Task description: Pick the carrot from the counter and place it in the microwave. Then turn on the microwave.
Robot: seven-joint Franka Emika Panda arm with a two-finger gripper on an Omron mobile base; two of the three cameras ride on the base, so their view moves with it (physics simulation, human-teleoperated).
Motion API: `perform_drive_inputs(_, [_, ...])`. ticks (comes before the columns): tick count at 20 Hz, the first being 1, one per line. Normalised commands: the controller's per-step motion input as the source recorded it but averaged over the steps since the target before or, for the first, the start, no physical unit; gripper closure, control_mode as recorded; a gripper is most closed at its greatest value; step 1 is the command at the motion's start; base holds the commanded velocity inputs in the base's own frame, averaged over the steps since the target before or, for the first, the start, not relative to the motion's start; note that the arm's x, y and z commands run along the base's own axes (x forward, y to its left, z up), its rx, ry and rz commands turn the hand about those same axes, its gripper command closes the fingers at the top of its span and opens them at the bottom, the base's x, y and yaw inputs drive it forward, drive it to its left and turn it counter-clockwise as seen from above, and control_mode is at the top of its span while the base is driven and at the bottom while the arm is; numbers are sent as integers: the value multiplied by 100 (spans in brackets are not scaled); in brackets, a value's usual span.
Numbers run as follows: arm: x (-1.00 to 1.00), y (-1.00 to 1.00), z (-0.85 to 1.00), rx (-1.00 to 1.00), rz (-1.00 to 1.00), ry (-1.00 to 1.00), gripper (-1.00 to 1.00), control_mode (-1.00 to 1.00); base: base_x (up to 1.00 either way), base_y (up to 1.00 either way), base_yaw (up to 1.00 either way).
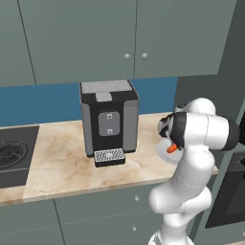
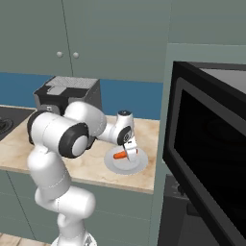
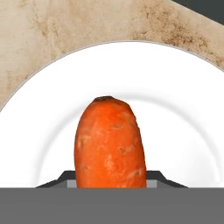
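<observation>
The orange carrot [image 3: 109, 140] lies over a round white plate [image 3: 175, 87], and my gripper [image 3: 111, 181] is shut on it, one fingertip against each side. From the right base view, the carrot [image 2: 119, 155] sits at the gripper [image 2: 128, 150] just above the plate [image 2: 137, 166], near the right end of the beige counter [image 2: 91, 166]. The left base view shows the carrot [image 1: 172, 149] poking out below the hand [image 1: 174, 142], over the plate [image 1: 161, 152]. I cannot tell whether the carrot touches the plate. The black microwave [image 2: 211, 144] stands to the right, its dark window facing left.
A black and grey coffee machine [image 1: 109, 119] stands mid-counter, left of the plate. A black stovetop [image 1: 14, 153] lies at the far left. Grey-green cabinets [image 1: 124, 38] hang overhead. A dark oven front [image 1: 229, 191] is below on the right.
</observation>
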Motion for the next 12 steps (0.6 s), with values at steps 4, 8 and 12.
perform_drive_inputs(4, [-28, 0, 11, 0, 0, -1, 100, -100, 0, 0, 0])
perform_drive_inputs(8, [-41, 0, 2, 0, 0, -1, 100, -100, 0, 0, 0])
perform_drive_inputs(12, [-40, 0, 16, 0, 0, 0, 100, -100, 0, 0, 0])
